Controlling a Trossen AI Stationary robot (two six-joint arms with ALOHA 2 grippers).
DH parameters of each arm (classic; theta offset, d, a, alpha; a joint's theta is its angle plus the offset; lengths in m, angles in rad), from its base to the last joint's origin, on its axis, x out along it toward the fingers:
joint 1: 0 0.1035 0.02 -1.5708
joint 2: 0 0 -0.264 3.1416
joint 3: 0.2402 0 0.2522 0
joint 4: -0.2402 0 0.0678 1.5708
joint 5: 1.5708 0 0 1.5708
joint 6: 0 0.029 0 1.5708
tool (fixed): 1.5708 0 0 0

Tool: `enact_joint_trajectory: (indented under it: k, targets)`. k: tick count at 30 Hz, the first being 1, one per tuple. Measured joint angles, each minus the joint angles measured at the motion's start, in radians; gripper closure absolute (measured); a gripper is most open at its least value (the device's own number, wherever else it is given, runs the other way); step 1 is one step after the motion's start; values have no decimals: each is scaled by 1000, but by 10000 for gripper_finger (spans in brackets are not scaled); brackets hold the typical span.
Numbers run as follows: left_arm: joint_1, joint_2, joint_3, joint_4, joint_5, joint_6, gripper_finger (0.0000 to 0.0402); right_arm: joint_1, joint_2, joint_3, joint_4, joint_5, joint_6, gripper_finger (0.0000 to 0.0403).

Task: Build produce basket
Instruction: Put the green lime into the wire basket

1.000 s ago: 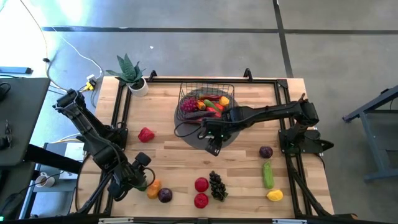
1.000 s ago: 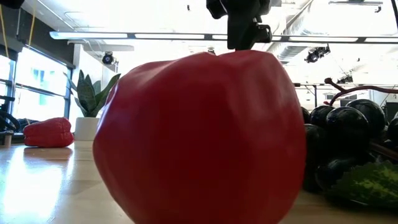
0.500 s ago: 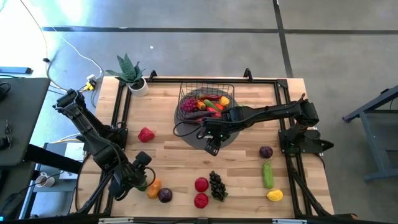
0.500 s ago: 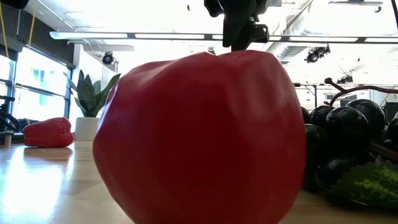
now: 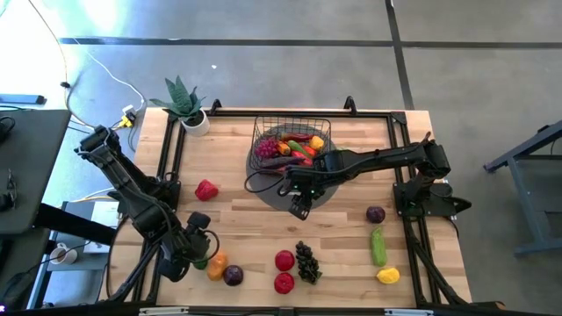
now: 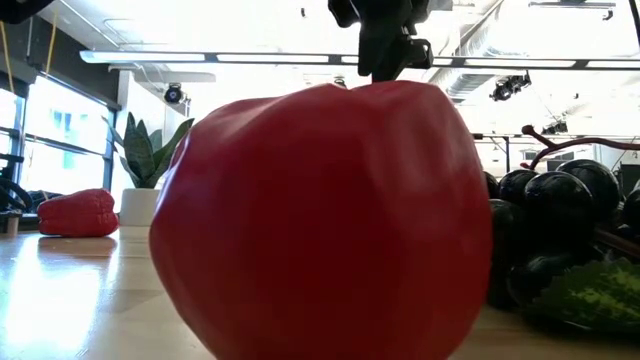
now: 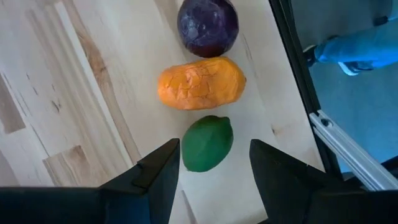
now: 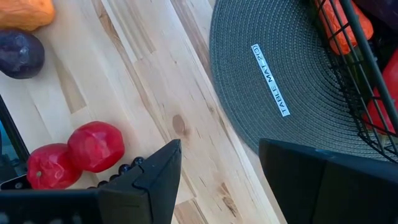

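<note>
The black wire basket (image 5: 292, 140) stands at the table's far middle, on a grey round mat (image 5: 303, 189), and holds several produce pieces. My right gripper (image 5: 300, 209) hangs open above the mat's near edge (image 8: 249, 124), holding nothing. My left gripper (image 5: 198, 248) hangs open at the near left above a green lime (image 7: 207, 143), which lies on the table ahead of the gap between the fingers. Beyond the lime lie an orange piece (image 7: 200, 83) and a purple one (image 7: 208, 26).
Loose on the table: a red pepper (image 5: 206, 189) at left, two red apples (image 5: 284, 261) (image 5: 284, 282) and dark grapes (image 5: 306, 262) near the front, a purple piece (image 5: 375, 214), a green cucumber (image 5: 378, 246) and a yellow piece (image 5: 387, 275) at right. A potted plant (image 5: 186, 105) stands far left.
My left gripper has rolled a little about its own pointing line while staying over the lime. Nothing on the table has moved.
</note>
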Motion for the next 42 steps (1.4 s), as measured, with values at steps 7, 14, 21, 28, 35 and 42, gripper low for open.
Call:
enact_joint_trajectory:
  k: [7,14,21,28,35,42]
  targets:
    - [0,0,0,50,-13,0,218,0,0,0,0,0,1,206]
    - [-15,0,0,53,6,59,217,0,0,0,0,0,0,206]
    - [-57,1,0,37,-16,124,167,0,0,0,0,0,1,206]
    - [-90,37,-1,-6,-80,169,75,0,0,0,0,0,0,206]
    - [-99,65,-108,78,-72,140,63,0,0,0,3,0,0,206]
    - [-99,65,-209,186,-59,105,62,0,0,0,7,0,1,206]
